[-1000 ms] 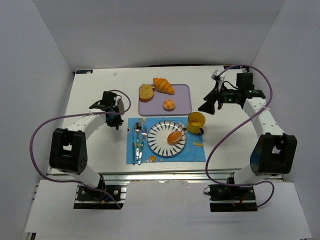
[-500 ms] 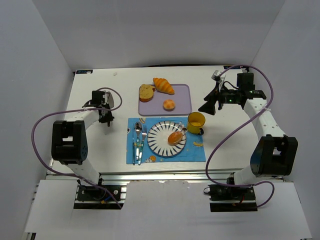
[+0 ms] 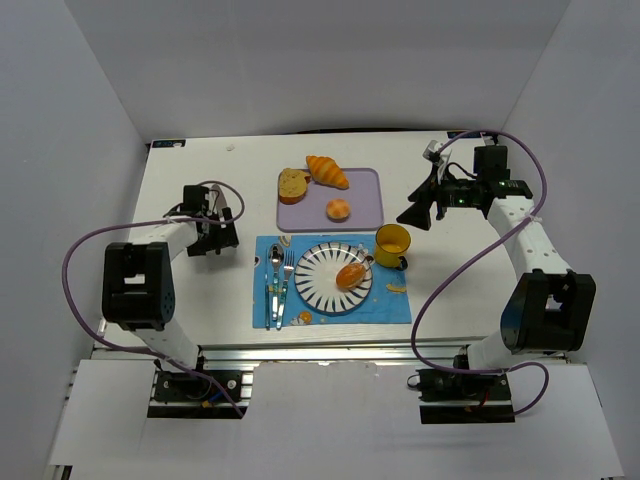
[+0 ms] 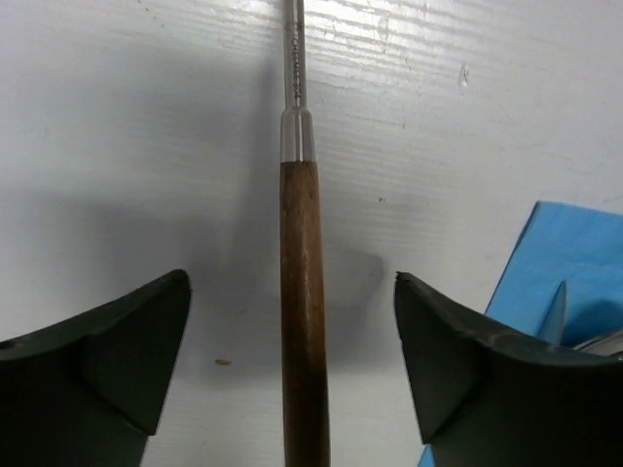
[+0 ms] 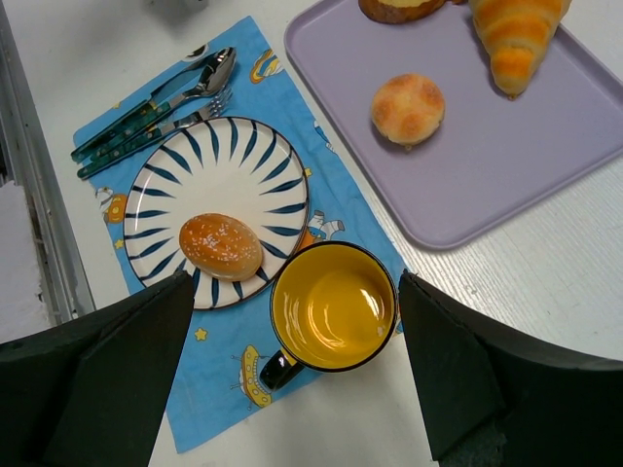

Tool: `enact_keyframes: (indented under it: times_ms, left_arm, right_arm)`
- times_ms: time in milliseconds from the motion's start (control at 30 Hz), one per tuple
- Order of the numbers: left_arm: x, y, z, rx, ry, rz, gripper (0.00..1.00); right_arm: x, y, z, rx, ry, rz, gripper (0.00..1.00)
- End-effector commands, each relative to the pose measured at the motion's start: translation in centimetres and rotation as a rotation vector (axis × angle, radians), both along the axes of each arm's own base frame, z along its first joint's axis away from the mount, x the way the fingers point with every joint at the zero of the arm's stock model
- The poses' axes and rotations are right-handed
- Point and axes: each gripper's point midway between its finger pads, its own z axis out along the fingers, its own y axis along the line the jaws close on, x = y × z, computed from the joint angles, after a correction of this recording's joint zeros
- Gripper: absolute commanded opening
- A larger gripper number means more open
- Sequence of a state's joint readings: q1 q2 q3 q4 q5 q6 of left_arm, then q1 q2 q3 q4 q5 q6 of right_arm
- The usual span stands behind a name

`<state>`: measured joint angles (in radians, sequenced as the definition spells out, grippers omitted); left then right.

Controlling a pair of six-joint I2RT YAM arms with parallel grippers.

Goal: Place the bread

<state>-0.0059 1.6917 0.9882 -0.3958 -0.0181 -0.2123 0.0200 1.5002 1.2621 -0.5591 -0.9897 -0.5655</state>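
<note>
Left wrist view first: the left fingers (image 4: 102, 365) stand wide apart over the bare worktop (image 4: 146, 117) and hold nothing. A wooden-handled utensil (image 4: 303, 292) lies flat between them, touching neither, with its long axis running straight away from the camera. Only a corner of the blue placemat (image 4: 574, 253) shows at the right edge, and the bread is not seen from here.

On the right wrist camera the right fingers (image 5: 97, 379) are also spread wide and empty, hanging high above the setting. Below them, in the gap, sits the yellow mug (image 5: 333, 306), and just left of it in this picture the bread (image 5: 221, 246) rests on the striped plate (image 5: 243, 146). It is alone there — the round bun (image 5: 408, 108) and the croissant (image 5: 516, 39) are well apart on the purple tray (image 5: 506, 165).

From above, the bread lies to the right and a little nearer than the left fingers, and to the left and nearer than the right fingers. Its long axis slants from near-left to far-right. The right arm seems the closer one. I judge the placing as done — any new grasp would close across the short width.
</note>
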Motion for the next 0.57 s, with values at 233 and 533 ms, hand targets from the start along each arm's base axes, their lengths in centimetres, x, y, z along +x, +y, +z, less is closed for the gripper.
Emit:
enact_keyframes:
  times_ms: [233, 533]
  left_arm:
    - [1.6, 0.8, 10.8, -0.016, -0.312, 0.123, 0.98]
    - [0.4, 3.8, 21.4, -0.02, -0.687, 0.378, 0.98]
  right_arm:
    - [5.4, -3.6, 2.8, -0.098, -0.057, -0.442, 0.89]
    - [8.8, -4.5, 6.2, -0.048, 0.003, -0.626, 0.9]
